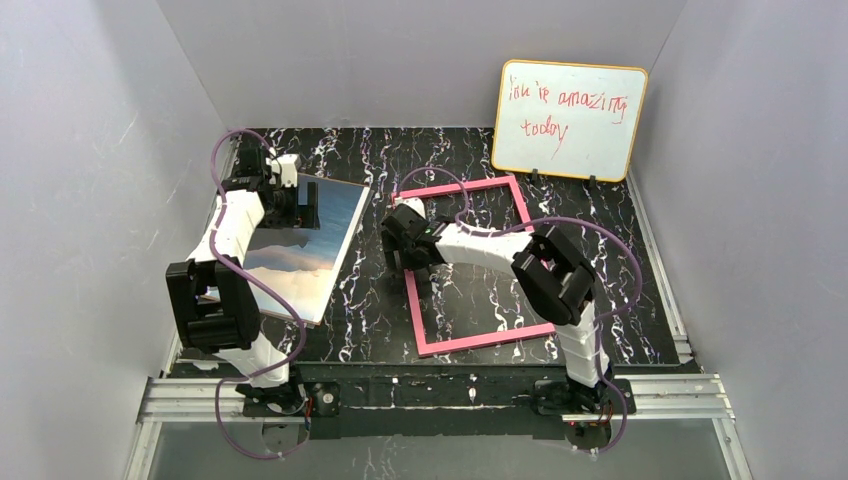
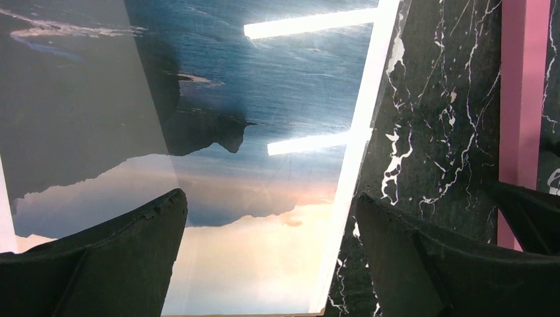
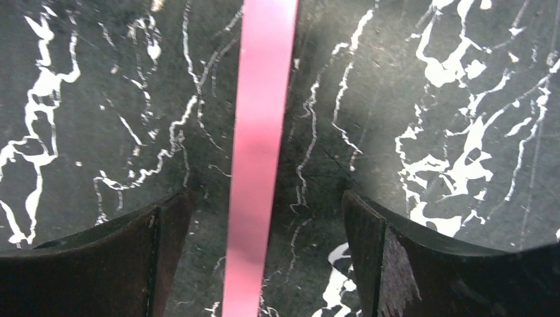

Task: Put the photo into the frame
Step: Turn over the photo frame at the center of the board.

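The photo [image 1: 318, 252] lies picture side up at the table's left, showing blue sea, dark mountains and a pink sky. My left gripper [image 1: 300, 207] hovers over its far part, open. In the left wrist view the photo [image 2: 264, 125] fills the space between the spread fingers, and its white right edge lies just inside the right finger [image 2: 422, 264]. The pink frame [image 1: 487, 340] lies flat at the table's middle, with dark marble showing inside it. My right gripper [image 1: 408, 255] is open over the frame's left bar [image 3: 261, 145], one finger on each side, with a gap to the bar on both sides.
A yellow-edged whiteboard [image 1: 568, 120] with red writing leans on the back wall at the right. Grey walls close in the black marbled table [image 1: 375, 300] on the left, back and right. A thin brown edge [image 2: 231, 315] shows below the photo's near side.
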